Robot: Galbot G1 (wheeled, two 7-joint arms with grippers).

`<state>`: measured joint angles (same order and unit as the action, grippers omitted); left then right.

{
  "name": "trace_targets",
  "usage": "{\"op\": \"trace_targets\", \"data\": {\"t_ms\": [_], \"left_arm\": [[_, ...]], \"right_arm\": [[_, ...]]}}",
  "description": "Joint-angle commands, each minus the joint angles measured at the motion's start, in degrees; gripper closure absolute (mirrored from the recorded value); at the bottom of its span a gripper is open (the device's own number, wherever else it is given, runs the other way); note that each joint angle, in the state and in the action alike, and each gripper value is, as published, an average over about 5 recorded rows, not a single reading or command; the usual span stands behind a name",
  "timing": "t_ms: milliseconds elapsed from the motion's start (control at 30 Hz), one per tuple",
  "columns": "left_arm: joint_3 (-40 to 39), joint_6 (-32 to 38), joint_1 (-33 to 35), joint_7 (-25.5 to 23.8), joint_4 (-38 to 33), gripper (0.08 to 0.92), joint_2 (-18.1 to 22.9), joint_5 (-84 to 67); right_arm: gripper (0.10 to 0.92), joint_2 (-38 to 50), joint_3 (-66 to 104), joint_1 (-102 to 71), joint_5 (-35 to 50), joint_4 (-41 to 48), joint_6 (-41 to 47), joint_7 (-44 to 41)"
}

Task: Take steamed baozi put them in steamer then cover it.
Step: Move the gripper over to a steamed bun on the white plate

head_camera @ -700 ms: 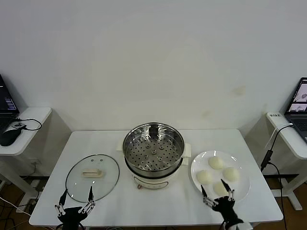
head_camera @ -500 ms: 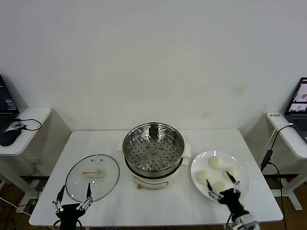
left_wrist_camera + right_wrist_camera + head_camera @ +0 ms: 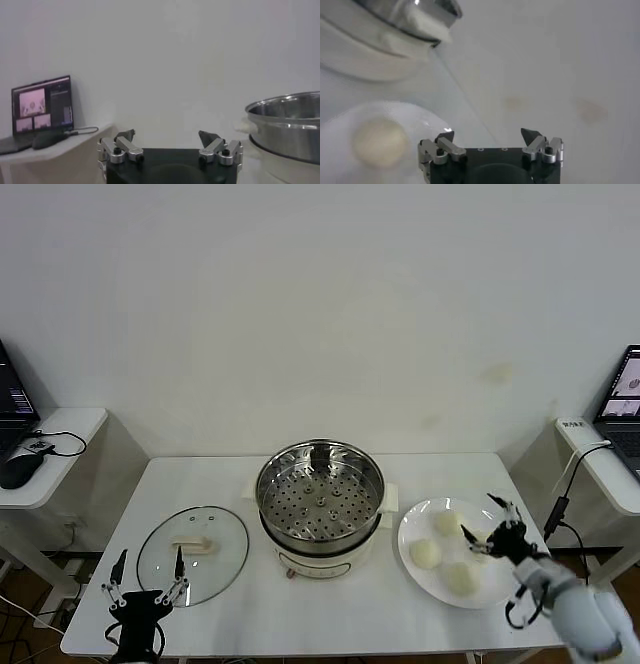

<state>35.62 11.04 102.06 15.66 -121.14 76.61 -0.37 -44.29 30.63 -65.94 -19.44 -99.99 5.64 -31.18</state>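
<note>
The right end effector is seen with its fingers spread wide and nothing between them, raised over the far right part of the white plate. Four steamed baozi are found on that plate: one lies directly under the end effector and is mostly hidden by it, one lies just to its left toward the steamer, and two lie nearer the robot. In the right wrist view one bun is shown on the plate, with the steamer's white base beyond it.

The steamer is placed well to the left of the right end effector, at the middle of the tabletop, uncovered, its perforated tray bare.

The left end effector is held at the near left edge of the tabletop, its fingers also spread and empty. The cover lies flat just ahead of it (handle up), apart from the fingertips. In the left wrist view the steamer's steel wall is seen off to the right side of that end effector.

No brand, label or legible writing can be made out on any item.
</note>
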Motion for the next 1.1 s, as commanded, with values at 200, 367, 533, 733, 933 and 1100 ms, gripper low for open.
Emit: {"op": "trace_targets", "data": {"t_ms": [200,367,533,733,933,1100], "left_arm": [[1.22,0.94,-0.68,0.78,0.01,0.177,-0.35,0.94],[2.08,0.86,-0.55,0.86,0.03,0.177,-0.62,0.51],[2.61,0.82,-0.83,0.99,0.31,0.177,-0.61,0.07],[3.39,0.82,-1.05,0.99,0.68,0.177,-0.78,-0.37],[4.06,0.86,-1.34,0.92,0.86,0.177,-0.87,-0.49],[4.77,1.04,-1.11,0.89,0.89,0.177,-1.03,-0.43]], "right_arm": [[0.202,16.4,-24.96,26.66,1.26,11.85,3.46,-12.49],[0.203,17.11,-42.18,41.55,4.34,16.87,1.64,-19.72],[0.202,16.02,-54.87,51.7,5.24,20.28,-0.63,-24.52],[0.203,13.85,-59.52,53.2,5.57,22.41,-0.92,-25.63],[0.203,11.12,-61.1,52.18,5.4,24.52,-0.62,-24.83],[0.202,7.49,-59.97,51.01,4.66,26.91,-0.42,-24.0]]}}
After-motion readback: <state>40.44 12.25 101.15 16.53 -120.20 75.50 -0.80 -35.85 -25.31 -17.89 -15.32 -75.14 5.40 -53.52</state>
